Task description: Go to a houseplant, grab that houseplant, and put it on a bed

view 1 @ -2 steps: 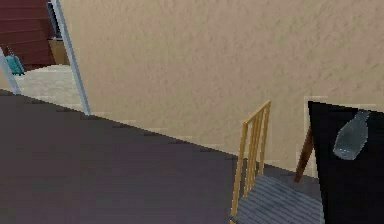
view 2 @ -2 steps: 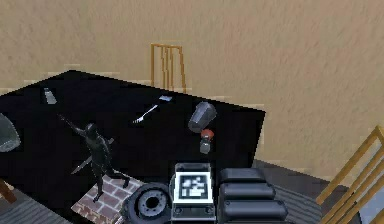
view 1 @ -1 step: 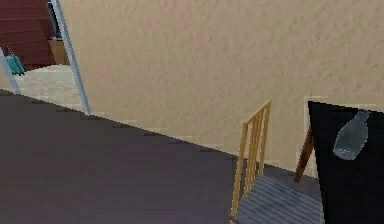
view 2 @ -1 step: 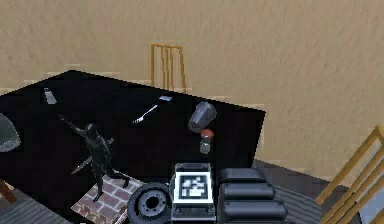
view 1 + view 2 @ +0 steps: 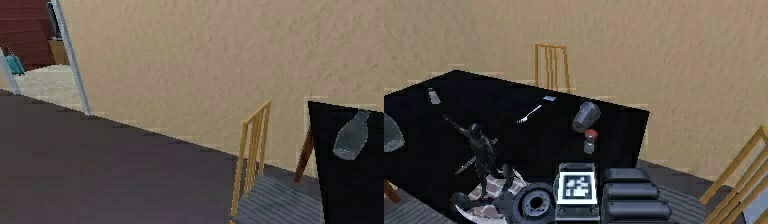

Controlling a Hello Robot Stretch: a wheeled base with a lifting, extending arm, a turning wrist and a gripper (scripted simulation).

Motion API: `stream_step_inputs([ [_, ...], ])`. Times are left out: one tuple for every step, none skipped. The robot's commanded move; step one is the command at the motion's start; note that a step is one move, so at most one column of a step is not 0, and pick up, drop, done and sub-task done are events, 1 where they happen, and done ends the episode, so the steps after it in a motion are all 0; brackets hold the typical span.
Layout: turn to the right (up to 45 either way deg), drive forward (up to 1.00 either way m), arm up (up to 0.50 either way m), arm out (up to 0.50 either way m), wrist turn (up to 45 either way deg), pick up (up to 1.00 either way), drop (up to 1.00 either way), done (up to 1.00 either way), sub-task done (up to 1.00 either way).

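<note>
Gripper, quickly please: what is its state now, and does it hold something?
Gripper: state cannot be told. A dark figurine stands on the black table by it, so whether it holds anything cannot be told.

"How does the robot's arm (image 5: 629,198) look?"

"It is a dark, squarish bar built of rounded segments with grooves between them."

"And at its far end?"

"There is a white square tag (image 5: 577,187) with black marks, set in a dark frame. Left of it, the gripper (image 5: 484,165) has a dark body with a round, ring-shaped part. Its thin ends are hard to make out."
</note>
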Motion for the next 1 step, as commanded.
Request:
stream_step_inputs([
  [0.0, 0.0, 0.0, 0.0, 33.0, 0.0, 0.0, 0.0, 0.0],
])
